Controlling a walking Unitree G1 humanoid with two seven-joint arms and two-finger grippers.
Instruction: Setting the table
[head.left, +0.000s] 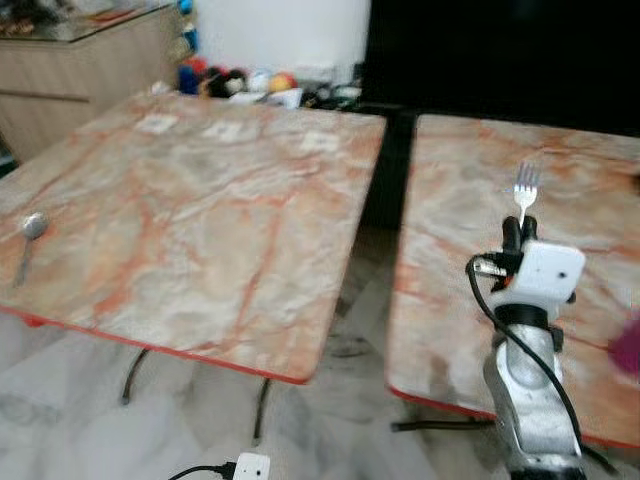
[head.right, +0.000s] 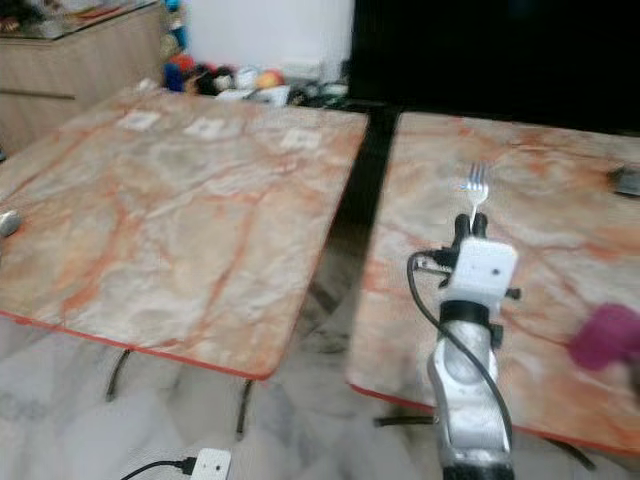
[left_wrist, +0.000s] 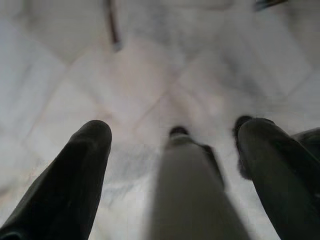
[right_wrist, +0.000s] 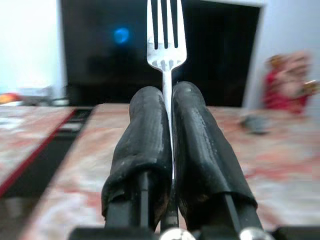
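Steel fork (right_wrist: 166, 35) (four-tined) between rubbery fingers (right_wrist: 145, 145)

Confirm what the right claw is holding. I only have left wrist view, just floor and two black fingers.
Observer: Right claw is shut on a fork, tines pointing up, held over the right marble table.
Operator: Anything already on the tables?
Observer: A spoon lies near the left edge of the left marble table.
Operator: Are the tables joined?
Observer: No, a dark gap runs between them.
Operator: Anything else near the fork?
Observer: A blurred magenta object sits on the right table, to the right of the claw; I can't tell what it is.
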